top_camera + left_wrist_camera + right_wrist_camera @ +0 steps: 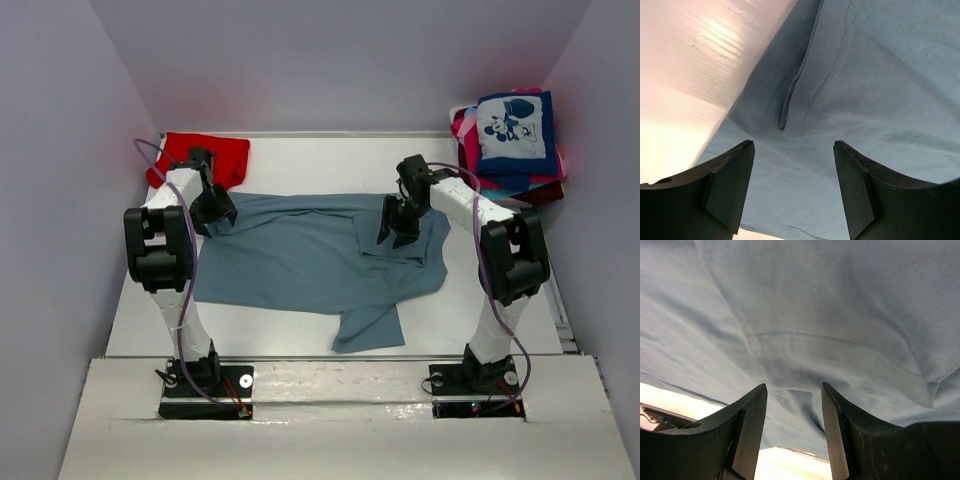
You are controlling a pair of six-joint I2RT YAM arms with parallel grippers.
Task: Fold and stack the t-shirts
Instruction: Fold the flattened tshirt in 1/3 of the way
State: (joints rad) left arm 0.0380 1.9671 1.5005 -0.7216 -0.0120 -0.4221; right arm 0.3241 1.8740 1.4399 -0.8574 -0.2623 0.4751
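Observation:
A dusty grey-blue t-shirt (300,260) lies spread on the white table, one sleeve folded inward on the right. My left gripper (215,212) stands open over its far left edge; the left wrist view shows a seam fold of the grey-blue t-shirt (805,100) ahead of the left gripper (794,145). My right gripper (402,232) is open and low over the folded sleeve; its wrist view shows the grey-blue t-shirt (805,335) with a stitched hem, wrinkled between the fingers of the right gripper (794,387). Nothing is gripped. A red t-shirt (225,155) lies crumpled at the back left.
A stack of folded shirts (515,140) sits at the back right, a navy cartoon-mouse print on top, pink and red beneath. Grey walls close in on three sides. Bare white table (330,160) shows behind the grey-blue shirt and along the front edge.

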